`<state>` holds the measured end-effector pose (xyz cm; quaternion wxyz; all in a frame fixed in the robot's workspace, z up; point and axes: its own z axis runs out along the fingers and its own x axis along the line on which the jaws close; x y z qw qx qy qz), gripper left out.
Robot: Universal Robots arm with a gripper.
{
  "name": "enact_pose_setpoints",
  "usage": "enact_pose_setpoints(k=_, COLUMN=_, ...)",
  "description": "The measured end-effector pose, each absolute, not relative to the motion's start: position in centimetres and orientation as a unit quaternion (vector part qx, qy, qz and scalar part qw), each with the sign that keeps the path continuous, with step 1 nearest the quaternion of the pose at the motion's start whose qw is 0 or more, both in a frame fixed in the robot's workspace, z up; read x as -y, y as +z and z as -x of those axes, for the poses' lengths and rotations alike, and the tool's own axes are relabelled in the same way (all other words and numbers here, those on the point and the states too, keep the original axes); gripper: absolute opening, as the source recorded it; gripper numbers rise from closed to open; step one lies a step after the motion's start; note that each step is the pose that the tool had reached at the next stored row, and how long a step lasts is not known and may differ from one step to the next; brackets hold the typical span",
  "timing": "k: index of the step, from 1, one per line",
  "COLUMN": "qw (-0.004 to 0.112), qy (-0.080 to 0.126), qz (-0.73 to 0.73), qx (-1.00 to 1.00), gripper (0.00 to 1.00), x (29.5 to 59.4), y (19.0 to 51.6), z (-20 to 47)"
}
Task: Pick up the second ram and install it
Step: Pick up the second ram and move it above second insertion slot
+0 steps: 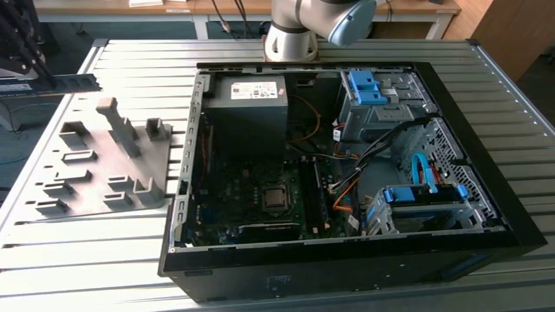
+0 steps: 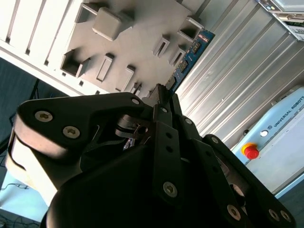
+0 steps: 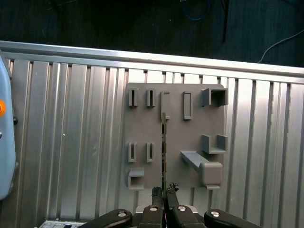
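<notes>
The second ram (image 1: 65,83) is a long dark blue-green stick held level in the air above the far left of the table, over the grey fixture plate (image 1: 95,175). My gripper (image 1: 22,70) is shut on it near its middle at the exterior view's left edge. In the first wrist view the ram (image 3: 164,142) appears edge-on, running out from between my fingertips (image 3: 164,192) over the plate (image 3: 190,137). The second wrist view shows its blue board (image 2: 192,52) beyond the closed gripper (image 2: 164,97).
An open black computer case (image 1: 485,169) lies on the slatted metal table (image 1: 104,260), to the exterior view's right of the plate. Inside are the motherboard (image 1: 260,195), a power supply (image 1: 249,97) and blue drive bays (image 1: 373,91). The arm's base (image 1: 290,39) stands behind the case.
</notes>
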<state>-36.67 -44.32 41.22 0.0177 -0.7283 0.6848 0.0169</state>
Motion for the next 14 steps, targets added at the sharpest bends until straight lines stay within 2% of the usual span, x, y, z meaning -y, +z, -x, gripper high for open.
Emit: enact_pose_setpoints(k=14, qw=0.018, qy=0.017, qz=0.728, qx=-0.685, gripper=0.14, x=44.3, y=41.2, z=34.4)
